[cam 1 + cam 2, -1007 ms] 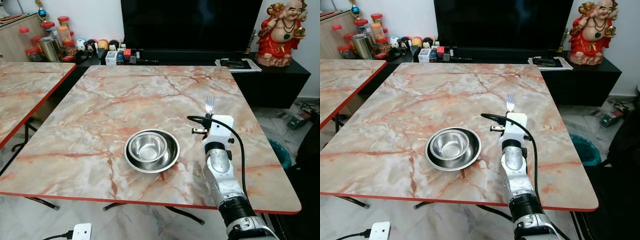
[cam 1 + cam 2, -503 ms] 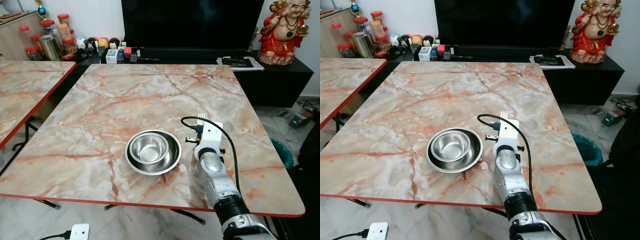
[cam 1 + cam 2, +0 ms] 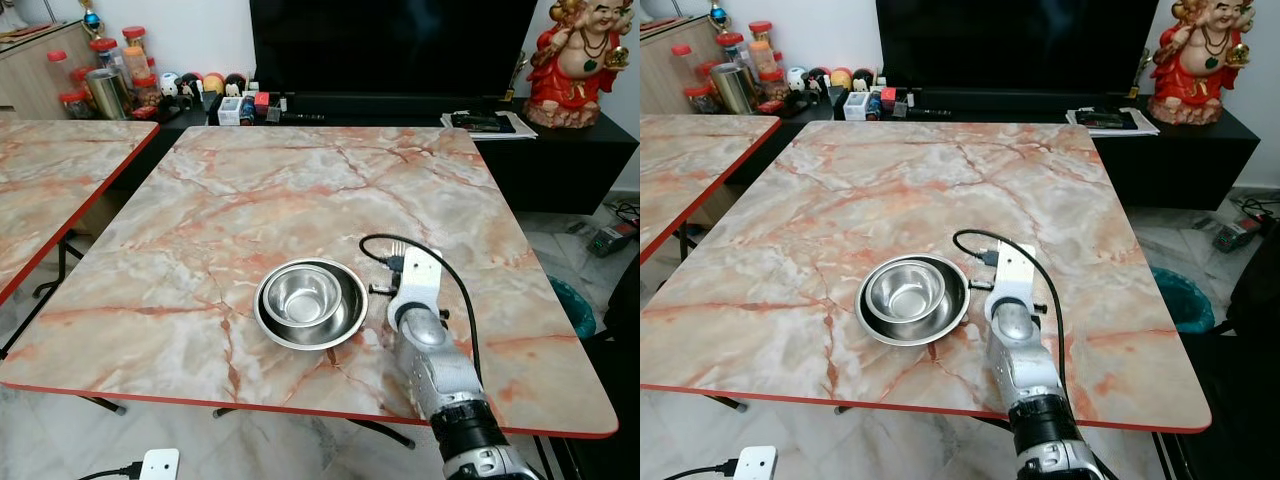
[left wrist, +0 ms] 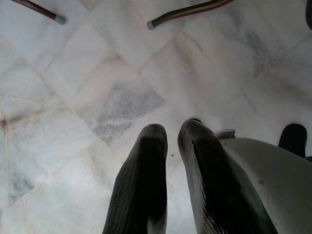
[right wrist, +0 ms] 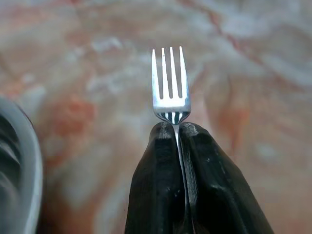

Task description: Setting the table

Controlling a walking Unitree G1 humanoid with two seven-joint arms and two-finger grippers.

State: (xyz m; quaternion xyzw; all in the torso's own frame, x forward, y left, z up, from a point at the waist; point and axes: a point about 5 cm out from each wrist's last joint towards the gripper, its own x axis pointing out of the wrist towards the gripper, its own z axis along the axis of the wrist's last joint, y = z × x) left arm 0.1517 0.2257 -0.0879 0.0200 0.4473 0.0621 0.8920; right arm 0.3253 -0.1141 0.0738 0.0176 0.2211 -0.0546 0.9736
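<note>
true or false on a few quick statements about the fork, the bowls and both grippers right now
1. The right gripper is shut on the fork. True.
2. The fork lies inside the bowls. False: it is held to the right of them, above the table.
3. Two steel bowls are nested together. True.
4. The left gripper holds a spoon. False: it holds nothing and hangs over the floor.
5. The fork's tines point into the right gripper. False: they point away from its fingers.

Silver fork [image 5: 170, 92] pinched beside nested steel bowls [image 3: 309, 301].

small bowl [image 3: 298, 294] in big bowl [image 3: 345, 318] | table [image 3: 200, 250] under | fork [image 5: 170, 90] right of bowls
</note>
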